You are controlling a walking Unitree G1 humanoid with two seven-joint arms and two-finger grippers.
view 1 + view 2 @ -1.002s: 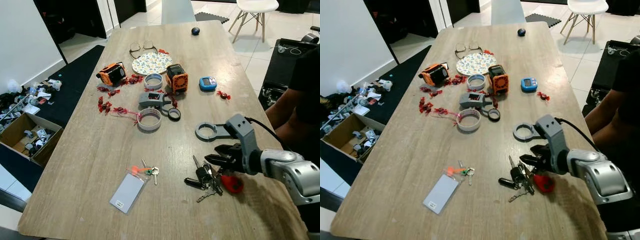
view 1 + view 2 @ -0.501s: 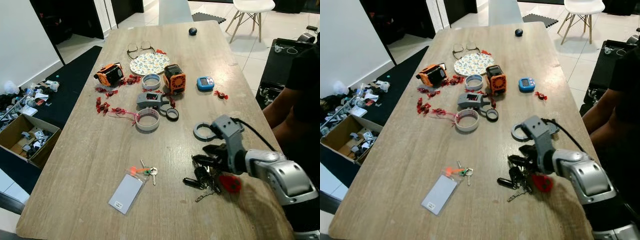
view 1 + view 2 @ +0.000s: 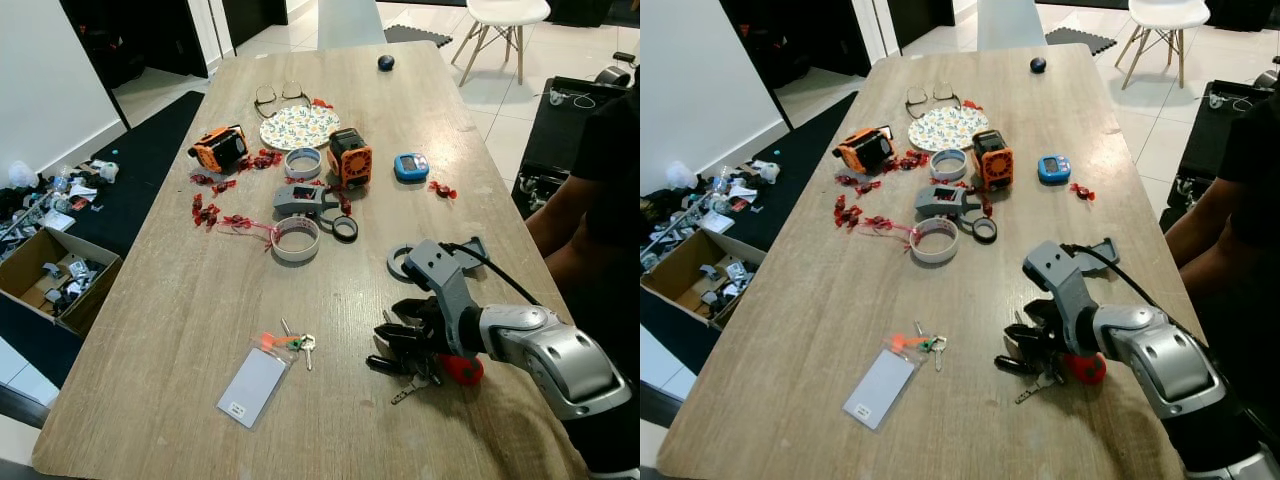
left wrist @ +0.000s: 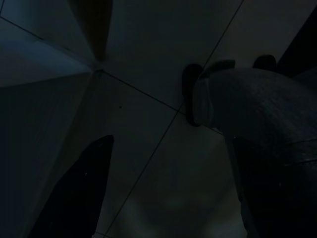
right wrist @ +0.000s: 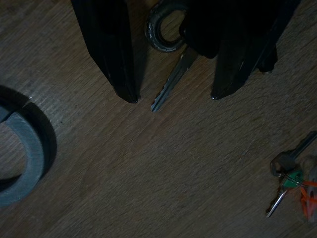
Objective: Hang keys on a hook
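Note:
A bunch of keys (image 3: pixel 398 366) with black fobs and a red tag (image 3: pixel 462 370) lies on the wooden table (image 3: pixel 180 330) near its front right. My right gripper (image 3: pixel 386 343) is down over this bunch, open. In the right wrist view its black fingers (image 5: pixel 111 49) straddle one silver key (image 5: pixel 171 84) that lies flat on the wood. A second small key set (image 3: pixel 292 343) with green and orange tags lies to the left, beside a white card (image 3: pixel 252 386). My left arm hangs idle over dark floor tiles (image 4: pixel 148 124).
Mid-table clutter: a tape roll (image 3: pixel 297 238), an orange device (image 3: pixel 351 156), a patterned plate (image 3: pixel 302 127), a blue gadget (image 3: pixel 411 166), a grey ring tool (image 3: pixel 403 262). A person in black (image 3: pixel 605 190) sits at the right edge. A cardboard box (image 3: pixel 50 275) stands on the floor, left.
My right gripper has moved left from beside the key bunch to over it, and now covers the black fobs. The camera has shifted slightly.

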